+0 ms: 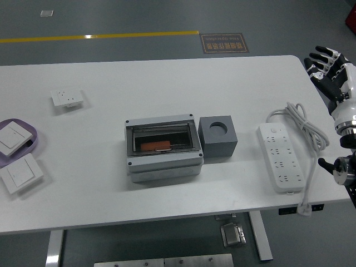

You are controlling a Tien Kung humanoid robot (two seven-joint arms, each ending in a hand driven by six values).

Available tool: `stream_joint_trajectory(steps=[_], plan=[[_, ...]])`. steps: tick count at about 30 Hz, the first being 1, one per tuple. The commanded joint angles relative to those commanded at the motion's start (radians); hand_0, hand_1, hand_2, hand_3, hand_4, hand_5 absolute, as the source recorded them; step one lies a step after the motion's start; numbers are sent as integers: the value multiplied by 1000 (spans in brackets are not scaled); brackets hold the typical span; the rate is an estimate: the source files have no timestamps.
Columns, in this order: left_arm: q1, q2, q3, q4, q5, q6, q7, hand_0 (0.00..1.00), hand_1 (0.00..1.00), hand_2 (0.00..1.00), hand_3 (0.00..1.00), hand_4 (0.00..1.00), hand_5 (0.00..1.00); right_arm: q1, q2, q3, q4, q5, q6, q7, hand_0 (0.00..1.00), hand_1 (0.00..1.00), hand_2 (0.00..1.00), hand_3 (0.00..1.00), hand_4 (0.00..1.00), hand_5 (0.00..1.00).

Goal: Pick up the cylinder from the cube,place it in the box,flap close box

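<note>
A grey box point(163, 149) stands mid-table with its clear flap down over the top. Through the flap I see an orange cylinder point(156, 146) lying inside. Right beside the box sits a dark grey cube point(217, 137) with an empty round hole in its top. My right hand point(327, 65) hangs off the table's right edge, far from the box, fingers spread and holding nothing. My left arm does not show.
A white power strip point(280, 157) with its coiled cord point(303, 125) lies right of the cube. At the left are a white socket plate point(67, 98), a purple tray point(30, 139) holding a switch, and another switch point(21, 173) near the front edge.
</note>
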Motion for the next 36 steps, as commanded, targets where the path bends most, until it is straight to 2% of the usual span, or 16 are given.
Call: stream_joint_trajectory(steps=[4, 5, 28, 36], plan=[[-2, -1, 7, 2, -7, 0, 0, 623, 608, 541, 628, 687, 315, 3, 1, 0, 0, -3, 0, -2, 690, 662, 667, 681, 766, 238], [-3, -2, 10, 3, -9, 0, 0, 623, 608, 540, 628, 688, 316, 3, 1, 0, 1, -3, 1, -1, 691, 662, 666, 675, 771, 203], [-4, -6, 21, 7, -25, 0, 0, 624, 607, 541, 629, 688, 315, 6, 4, 11, -4, -3, 9, 9, 691, 658, 655, 662, 796, 204], [-3, -6, 28, 7, -32, 0, 1, 623, 608, 541, 628, 688, 314, 7, 5, 14, -6, -3, 10, 12, 689, 656, 654, 657, 785, 174]])
